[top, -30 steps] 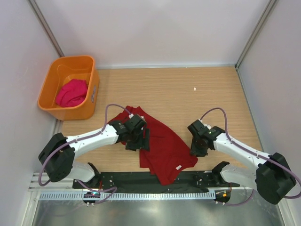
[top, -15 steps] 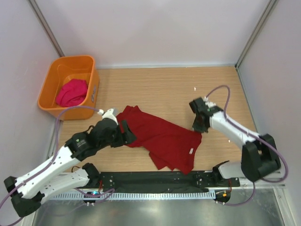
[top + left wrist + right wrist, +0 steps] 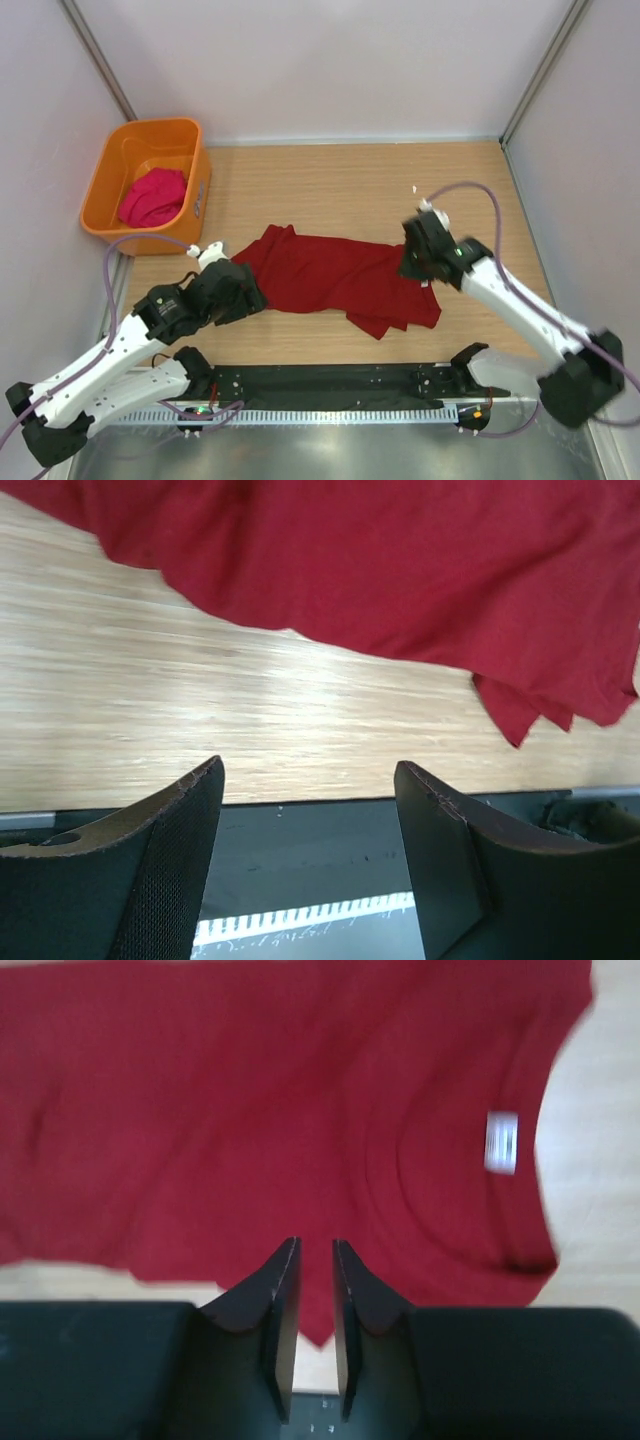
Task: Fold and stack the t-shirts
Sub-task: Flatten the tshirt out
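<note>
The dark crimson t-shirt (image 3: 335, 278) lies stretched out sideways on the wooden table, its collar and white label (image 3: 501, 1142) at the right end. My left gripper (image 3: 243, 293) sits at the shirt's left edge, open wide with nothing between its fingers (image 3: 308, 768); the shirt (image 3: 400, 570) lies beyond them. My right gripper (image 3: 418, 262) hovers over the collar end (image 3: 250, 1110). Its jaws (image 3: 315, 1242) stand a narrow gap apart, and no cloth shows between them. The magenta-pink t-shirt (image 3: 152, 197) lies bunched in the orange tub (image 3: 112, 170).
The tub stands at the back left against the wall. White walls close in the table on three sides. A black rail (image 3: 330, 382) runs along the near edge between the arm bases. A small white scrap (image 3: 414, 189) lies on the wood at the back right.
The red shirt has been stretched sideways and spread out flatter. My left gripper drew back to its left edge. My right gripper closed a little more at the collar end.
</note>
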{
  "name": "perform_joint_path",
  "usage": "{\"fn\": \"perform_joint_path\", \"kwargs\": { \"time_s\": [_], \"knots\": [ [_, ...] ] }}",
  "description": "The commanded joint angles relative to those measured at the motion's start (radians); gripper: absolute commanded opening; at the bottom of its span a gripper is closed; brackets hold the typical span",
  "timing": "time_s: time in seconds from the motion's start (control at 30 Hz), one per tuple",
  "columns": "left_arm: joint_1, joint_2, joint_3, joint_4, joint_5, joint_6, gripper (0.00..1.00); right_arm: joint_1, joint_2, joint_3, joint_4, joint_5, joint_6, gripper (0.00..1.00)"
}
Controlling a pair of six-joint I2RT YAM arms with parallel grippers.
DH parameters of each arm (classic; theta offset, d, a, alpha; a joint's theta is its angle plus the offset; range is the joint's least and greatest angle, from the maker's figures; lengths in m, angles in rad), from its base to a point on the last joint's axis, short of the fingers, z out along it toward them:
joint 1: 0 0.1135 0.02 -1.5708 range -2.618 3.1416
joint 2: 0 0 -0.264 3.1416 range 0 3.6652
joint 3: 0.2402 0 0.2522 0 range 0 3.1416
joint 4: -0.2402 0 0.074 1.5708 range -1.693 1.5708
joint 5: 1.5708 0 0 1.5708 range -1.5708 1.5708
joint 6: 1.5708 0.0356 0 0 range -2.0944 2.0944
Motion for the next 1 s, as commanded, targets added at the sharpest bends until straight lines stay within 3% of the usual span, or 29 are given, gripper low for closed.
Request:
{"fn": "perform_joint_path", "kwargs": {
  "time_s": [0.0,0.13,0.17,0.23,0.27,0.37,0.53,0.97],
  "knots": [
    [0.050,0.006,-0.003,-0.060,-0.050,-0.013,0.70,-0.003,-0.250,-0.288,-0.034,-0.158,0.239,0.24],
    [0.239,0.061,-0.030,-0.044,0.056,0.147,0.70,0.012,-0.386,-0.430,-0.035,-0.181,0.280,0.27],
    [0.354,0.075,-0.036,-0.033,0.085,0.184,0.71,0.012,-0.393,-0.439,-0.037,-0.188,0.280,0.29],
    [0.472,0.125,-0.055,0.018,0.197,0.273,0.74,0.012,-0.390,-0.464,-0.035,-0.205,0.282,0.38],
    [0.573,0.141,-0.064,0.039,0.241,0.286,0.75,0.012,-0.385,-0.473,-0.028,-0.207,0.283,0.41],
    [0.690,0.185,-0.090,0.152,0.376,0.254,0.83,0.012,-0.368,-0.531,0.041,-0.265,0.312,0.46],
    [0.717,0.226,-0.122,0.277,0.492,0.166,0.87,0.012,-0.338,-0.573,0.155,-0.262,0.348,0.49],
    [0.654,0.280,-0.259,0.395,0.549,0.112,0.85,0.011,-0.296,-0.598,0.118,-0.224,0.343,0.45]
  ]
}}
